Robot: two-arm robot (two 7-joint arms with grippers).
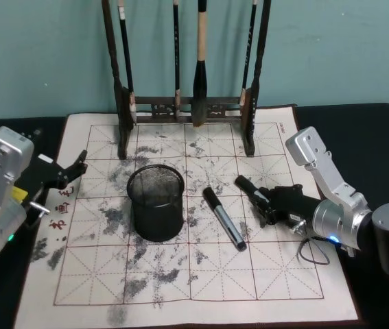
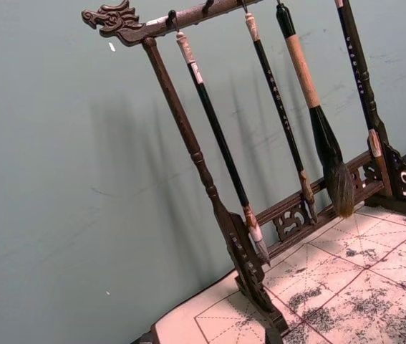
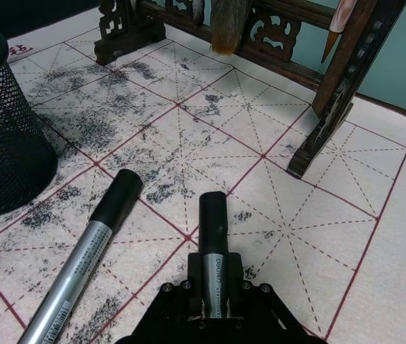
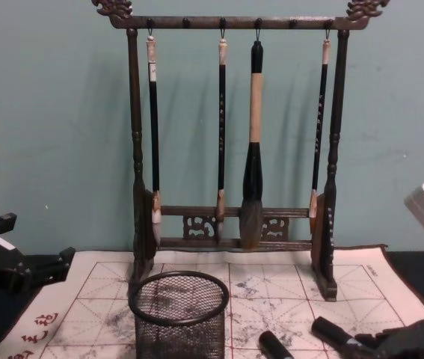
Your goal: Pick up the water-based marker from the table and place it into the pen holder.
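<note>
Grasp step: the right claw (image 1: 266,201) is clamped on the marker (image 1: 248,186), low over the mat (image 1: 201,274). Next I'd expect a lift leftward above the pen holder (image 1: 156,214). The left claw (image 1: 77,175) idles at the left, spread open.

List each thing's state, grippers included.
Round black wire-mesh pen holder: upright, empty.
Silver black-capped marker: lying loose on mat.
Second black-capped marker: held by right gripper.
Right gripper: shut on that marker.
Left gripper: idle by mat's left edge.
Dark wooden brush rack: upright, four brushes hanging.
</note>
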